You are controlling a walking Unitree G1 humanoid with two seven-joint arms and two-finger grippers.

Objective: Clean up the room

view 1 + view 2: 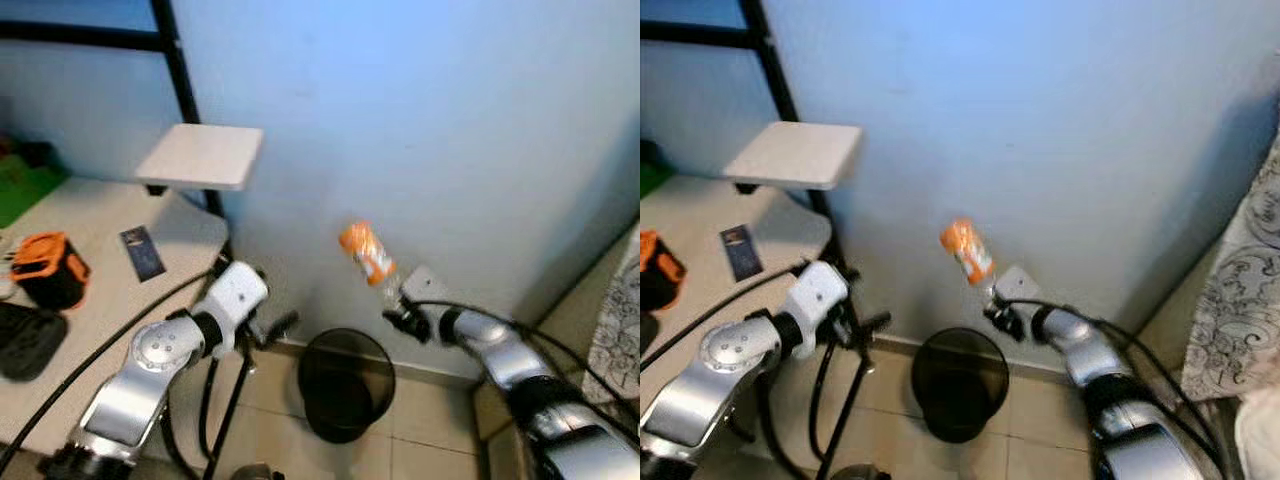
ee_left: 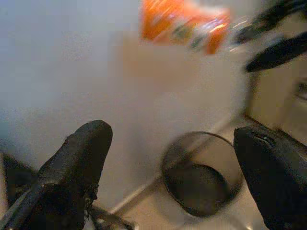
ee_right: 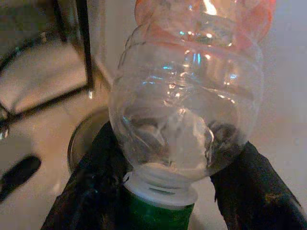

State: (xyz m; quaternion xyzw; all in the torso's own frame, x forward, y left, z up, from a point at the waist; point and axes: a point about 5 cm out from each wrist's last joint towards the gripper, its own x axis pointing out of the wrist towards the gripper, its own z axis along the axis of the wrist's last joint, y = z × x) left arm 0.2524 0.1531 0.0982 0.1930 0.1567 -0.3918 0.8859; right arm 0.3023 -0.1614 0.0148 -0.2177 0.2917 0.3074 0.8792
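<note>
Bottle (image 3: 187, 96), clear plastic with an orange label and a green cap, is pinched near its neck by the right tool (image 1: 395, 312), whose two black fingers (image 3: 247, 191) are pressed against either side of it. It is held tilted, cap end down and label end up, in the air above and just to the right of a round black waste bin (image 1: 345, 385) that stands on the tiled floor (image 1: 430, 420) against the pale blue wall (image 1: 430, 130). The left tool (image 2: 177, 167) is seen with its fingers spread wide and holding nothing, aimed toward the bin and the bottle from the robot's left. To the left, a light worktop (image 1: 110, 260) is seen carrying an orange and black case (image 1: 48, 268), a dark pouch (image 1: 25, 340) and a small dark card (image 1: 142, 252). Farther back, a small white square shelf (image 1: 203, 155) is fixed to a black metal frame (image 1: 180, 70) beside the wall. Patterned fabric (image 1: 1245, 290) is seen at the far right edge.
</note>
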